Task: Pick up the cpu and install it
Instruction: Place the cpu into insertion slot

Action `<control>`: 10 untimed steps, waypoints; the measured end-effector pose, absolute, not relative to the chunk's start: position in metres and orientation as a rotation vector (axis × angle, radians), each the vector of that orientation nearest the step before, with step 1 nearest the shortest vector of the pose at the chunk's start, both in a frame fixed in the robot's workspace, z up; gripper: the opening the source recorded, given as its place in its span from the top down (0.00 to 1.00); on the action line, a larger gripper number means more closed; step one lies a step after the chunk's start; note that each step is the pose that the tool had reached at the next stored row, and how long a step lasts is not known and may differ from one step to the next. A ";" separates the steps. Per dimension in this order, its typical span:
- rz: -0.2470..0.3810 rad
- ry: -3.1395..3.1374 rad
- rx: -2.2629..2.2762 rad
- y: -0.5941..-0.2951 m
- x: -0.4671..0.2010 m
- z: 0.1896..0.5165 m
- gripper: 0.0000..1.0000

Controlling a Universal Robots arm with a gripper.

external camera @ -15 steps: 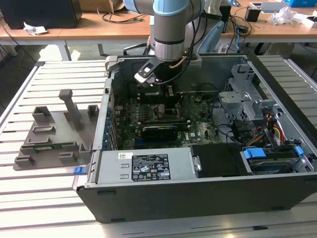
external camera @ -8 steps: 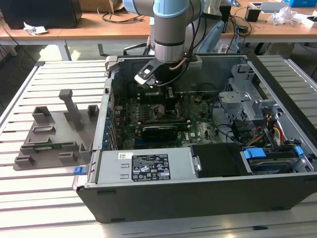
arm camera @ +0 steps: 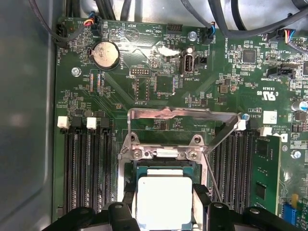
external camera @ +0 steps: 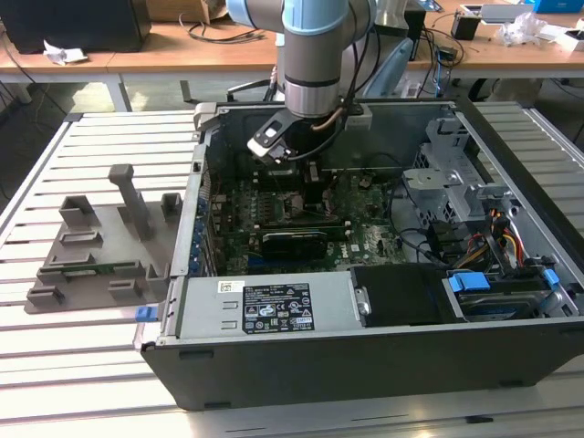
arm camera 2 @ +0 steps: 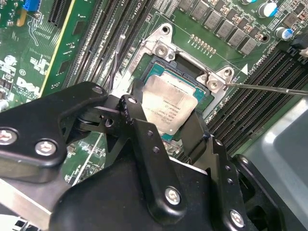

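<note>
Cpu lies level over the open socket frame, clamped at two opposite edges by the tool.

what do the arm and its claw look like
The arm is a silver-grey cylinder with pale blue joint caps and a black cable running down to its wrist. The claw is matte black: two jointed, angular linkage fingers fastened with silver screws.

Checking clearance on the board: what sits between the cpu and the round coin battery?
In the first wrist view, the socket's raised metal frame lies between the cpu and the coin battery.
</note>
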State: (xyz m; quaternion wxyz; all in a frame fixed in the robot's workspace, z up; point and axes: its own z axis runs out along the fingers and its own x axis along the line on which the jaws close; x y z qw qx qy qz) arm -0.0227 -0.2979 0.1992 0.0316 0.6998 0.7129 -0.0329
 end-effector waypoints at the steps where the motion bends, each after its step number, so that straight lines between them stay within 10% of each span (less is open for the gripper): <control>1: -0.102 2.196 2.155 -0.298 -0.023 0.199 0.45; 10: -0.101 2.196 2.155 -0.298 -0.023 0.198 0.38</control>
